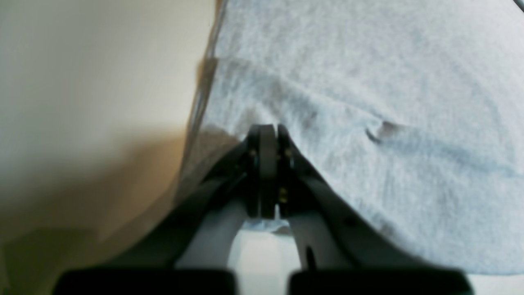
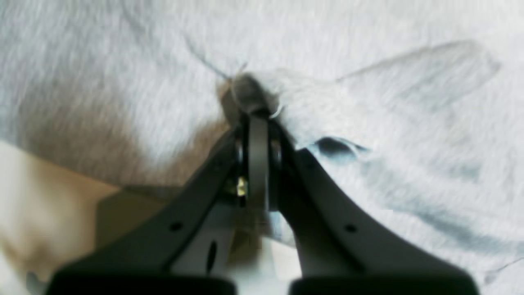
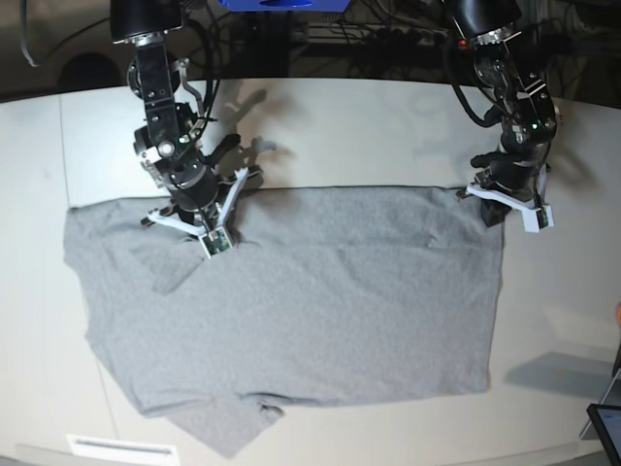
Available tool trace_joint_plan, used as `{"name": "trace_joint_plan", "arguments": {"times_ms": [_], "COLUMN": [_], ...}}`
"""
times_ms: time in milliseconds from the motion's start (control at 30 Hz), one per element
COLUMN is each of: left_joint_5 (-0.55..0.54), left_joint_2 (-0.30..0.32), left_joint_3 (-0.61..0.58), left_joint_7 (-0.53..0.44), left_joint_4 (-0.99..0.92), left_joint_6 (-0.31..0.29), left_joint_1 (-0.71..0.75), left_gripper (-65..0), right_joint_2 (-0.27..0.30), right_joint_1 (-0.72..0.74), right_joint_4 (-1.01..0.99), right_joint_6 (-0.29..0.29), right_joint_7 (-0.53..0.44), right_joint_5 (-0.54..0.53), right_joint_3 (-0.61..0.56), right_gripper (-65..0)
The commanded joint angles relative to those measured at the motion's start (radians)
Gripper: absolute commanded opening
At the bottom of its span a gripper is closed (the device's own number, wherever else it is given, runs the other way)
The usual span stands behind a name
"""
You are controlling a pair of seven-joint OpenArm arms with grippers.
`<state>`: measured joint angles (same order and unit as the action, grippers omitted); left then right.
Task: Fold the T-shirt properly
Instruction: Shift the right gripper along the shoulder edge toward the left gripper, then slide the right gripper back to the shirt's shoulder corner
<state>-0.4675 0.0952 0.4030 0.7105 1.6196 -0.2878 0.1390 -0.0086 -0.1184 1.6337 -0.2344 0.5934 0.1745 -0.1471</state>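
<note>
The heather-grey T-shirt (image 3: pixel 320 311) lies spread on the white table (image 3: pixel 369 126), plain side up. Its upper edge runs straight between my two grippers, and a sleeve is folded under at the bottom left. My right gripper (image 3: pixel 189 223) is at the upper left of the shirt. In the right wrist view it (image 2: pixel 254 112) is shut on a pinched bunch of the T-shirt (image 2: pixel 123 61). My left gripper (image 3: pixel 488 197) is at the shirt's upper right corner. In the left wrist view it (image 1: pixel 268 130) is shut on the edge of the T-shirt (image 1: pixel 368 82).
A dark screen corner (image 3: pixel 606 419) sits at the table's lower right. A white label strip (image 3: pixel 121 449) lies at the front left edge. Cables and dark equipment (image 3: pixel 388 34) stand behind the table's far edge.
</note>
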Motion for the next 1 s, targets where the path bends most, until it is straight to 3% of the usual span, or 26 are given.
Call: {"name": "trace_joint_plan", "arguments": {"times_ms": [0, 467, 833, 967], "left_joint_5": [-0.007, -0.007, -0.007, -0.007], "left_joint_2": [0.011, 0.01, 0.01, 0.01], "left_joint_3": [0.003, 0.003, 0.003, 0.003], "left_joint_7": [-0.025, -0.025, -0.025, -0.025], "left_joint_4": [0.015, 0.015, 0.015, 0.015], "left_joint_6": [-0.003, -0.003, -0.003, -0.003], "left_joint_1": [-0.009, -0.008, -0.009, -0.011], "left_gripper": [-65.0, -65.0, -65.0, -65.0], "right_joint_2": [-0.004, -0.004, 0.002, 0.043], "right_joint_1": [0.027, 0.127, 0.21, 0.217], "right_joint_4": [0.02, -0.085, -0.172, -0.138], "right_joint_6": [0.008, 0.007, 0.007, 0.008], "right_joint_7": [-0.022, -0.025, -0.022, -0.022], "right_joint_5": [-0.002, -0.002, 0.001, 0.003], "right_joint_3": [-0.001, -0.004, -0.13, -0.144], "right_gripper": [-64.9, -64.9, -64.9, -64.9]}}
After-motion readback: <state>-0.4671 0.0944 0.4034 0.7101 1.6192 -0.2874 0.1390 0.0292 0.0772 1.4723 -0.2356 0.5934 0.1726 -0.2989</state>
